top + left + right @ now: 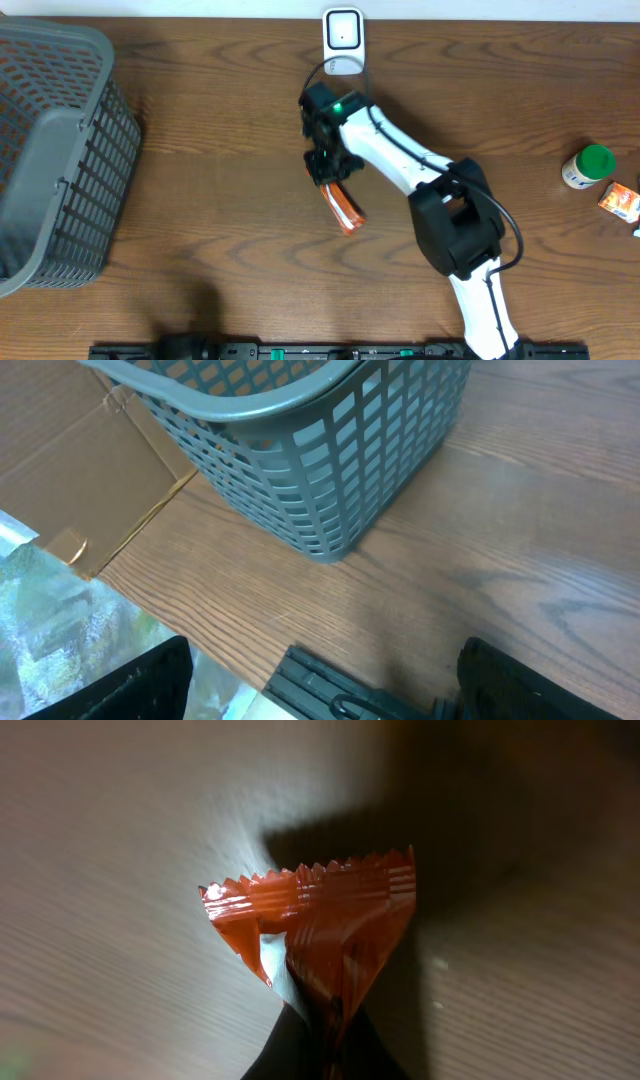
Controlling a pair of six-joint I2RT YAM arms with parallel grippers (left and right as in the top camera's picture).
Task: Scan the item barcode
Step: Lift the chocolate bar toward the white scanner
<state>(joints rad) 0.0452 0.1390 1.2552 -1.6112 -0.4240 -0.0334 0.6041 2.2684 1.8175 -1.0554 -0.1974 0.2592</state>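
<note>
My right gripper (331, 180) is shut on an orange snack packet (343, 208) in the middle of the table. The packet's crimped end (310, 895) fans out just beyond the pinched black fingertips (300, 1045) in the right wrist view, and its free end hangs toward the table's front. A white barcode scanner (343, 34) stands at the back edge, a short way behind the right gripper. My left gripper (320, 695) is open with nothing between its fingers, hovering over the table's front left edge near the basket.
A grey plastic basket (55, 150) fills the left side, its wall (330, 450) close in front of the left gripper. A green-capped white bottle (586, 166) and a small orange box (622, 201) lie at the right edge. A black rail (330, 351) runs along the front.
</note>
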